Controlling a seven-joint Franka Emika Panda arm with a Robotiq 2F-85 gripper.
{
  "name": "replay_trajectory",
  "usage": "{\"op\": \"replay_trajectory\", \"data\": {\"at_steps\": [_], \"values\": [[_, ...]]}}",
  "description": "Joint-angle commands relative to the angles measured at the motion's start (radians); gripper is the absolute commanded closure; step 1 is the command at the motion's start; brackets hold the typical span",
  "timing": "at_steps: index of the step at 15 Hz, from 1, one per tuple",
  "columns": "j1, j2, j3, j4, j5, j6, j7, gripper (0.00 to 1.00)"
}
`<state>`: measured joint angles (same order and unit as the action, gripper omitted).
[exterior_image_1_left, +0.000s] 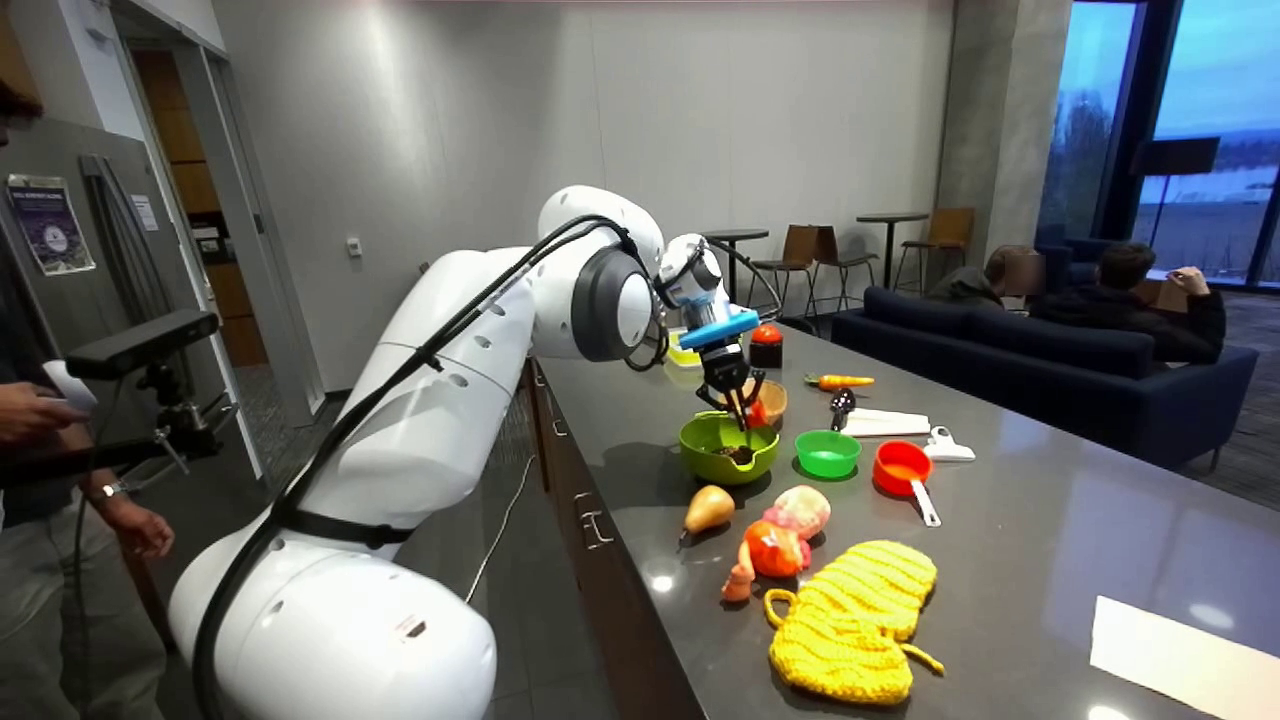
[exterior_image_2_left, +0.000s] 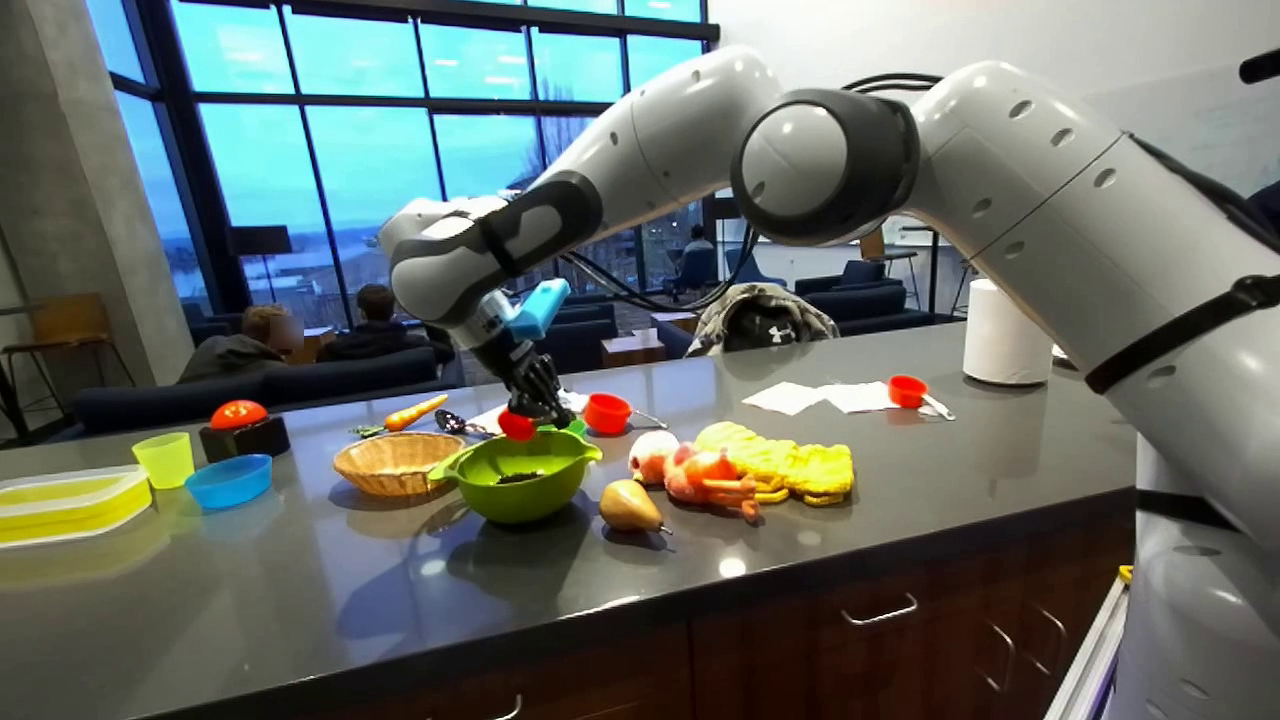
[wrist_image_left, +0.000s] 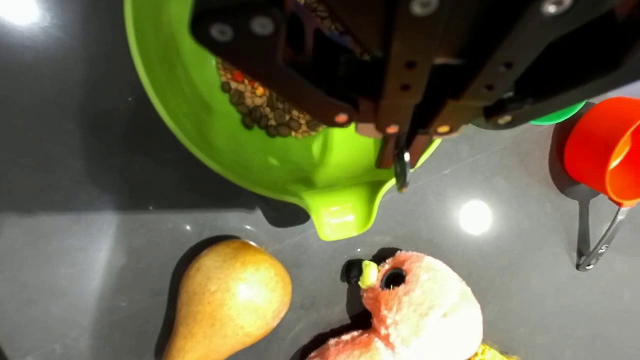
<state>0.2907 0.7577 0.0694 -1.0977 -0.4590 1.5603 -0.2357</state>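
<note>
My gripper (wrist_image_left: 400, 155) is shut on the thin metallic handle (wrist_image_left: 403, 172) of a red measuring cup (exterior_image_2_left: 517, 425), and the handle's end juts out past the fingertips. In an exterior view the cup hangs beside the fingers, above the rim of a green spouted bowl (exterior_image_2_left: 520, 480); the gripper's body hides it in the wrist view. Inside the bowl, also visible in an exterior view (exterior_image_1_left: 705, 455), lie dark beans and smaller pale grains (wrist_image_left: 272, 112) with a few red bits. Whether the cup holds anything cannot be seen.
Close around the bowl are a pear (wrist_image_left: 230, 295), a pink plush toy (wrist_image_left: 425, 305), a wicker basket (exterior_image_2_left: 390, 465) and a small green bowl (exterior_image_1_left: 827, 455). Another red measuring cup (exterior_image_1_left: 902, 465), a carrot (exterior_image_1_left: 840, 381) and a yellow knitted mitt (exterior_image_1_left: 860, 620) lie farther off.
</note>
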Motion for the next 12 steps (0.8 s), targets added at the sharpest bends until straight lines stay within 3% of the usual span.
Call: {"op": "replay_trajectory", "data": {"at_steps": [1,12], "values": [[0.022,0.034,-0.019,0.054,-0.015,-0.038,0.001,0.99],[0.041,0.112,-0.017,0.124,-0.002,-0.117,-0.002,0.99]]}}
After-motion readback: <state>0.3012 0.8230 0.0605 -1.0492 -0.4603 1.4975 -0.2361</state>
